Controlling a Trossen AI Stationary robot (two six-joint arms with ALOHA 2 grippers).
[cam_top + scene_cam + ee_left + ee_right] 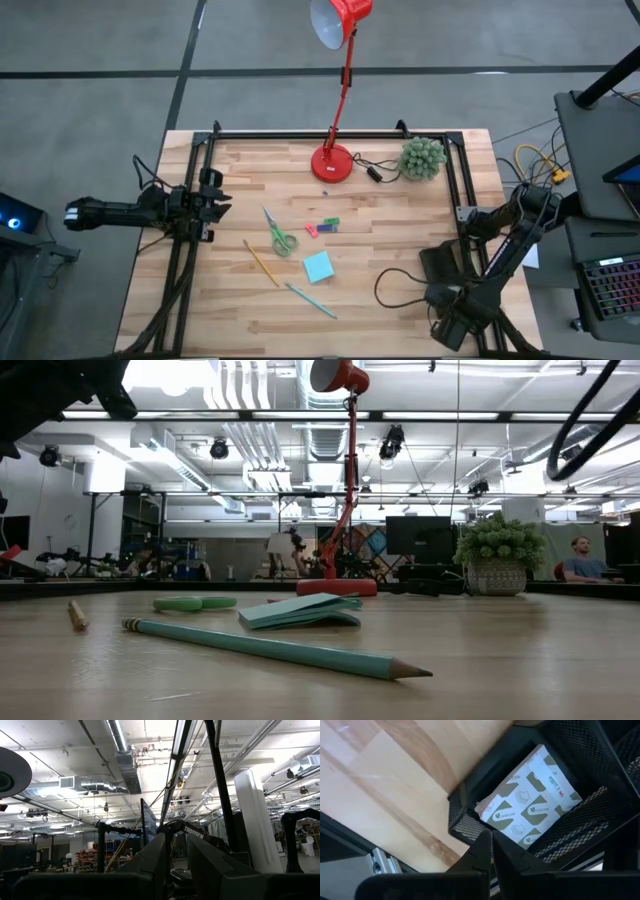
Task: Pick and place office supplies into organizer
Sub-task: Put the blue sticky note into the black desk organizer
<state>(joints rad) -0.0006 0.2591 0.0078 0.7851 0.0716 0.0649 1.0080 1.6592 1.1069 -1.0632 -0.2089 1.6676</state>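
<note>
On the wood table lie green-handled scissors (279, 236), a yellow pencil (261, 263), a teal pencil (310, 300), a light-teal sticky-note pad (318, 266) and tiny red and green pieces (322, 227). The dark mesh organizer (432, 262) stands at the near right. One compartment holds a white packet with green print (530, 805). My right gripper (491, 851) is shut and empty, pointing down over the compartment's corner (465, 820). My left gripper (176, 857) is parked at the table's left edge, tilted upward and open, with nothing between its fingers. My right gripper's shut fingertips (485, 845) point down from above, right over the corner of the mesh compartment (465, 820) that holds the packet. I cannot tell whether they touch the mesh or the packet.
A red desk lamp (333, 160) and a green fuzzy plant (422, 158) stand at the far edge, with a cable (395, 285) looping beside the organizer. Black frame rails (195, 230) run along the left and right sides. A person (585, 560) sits far behind the table.
</note>
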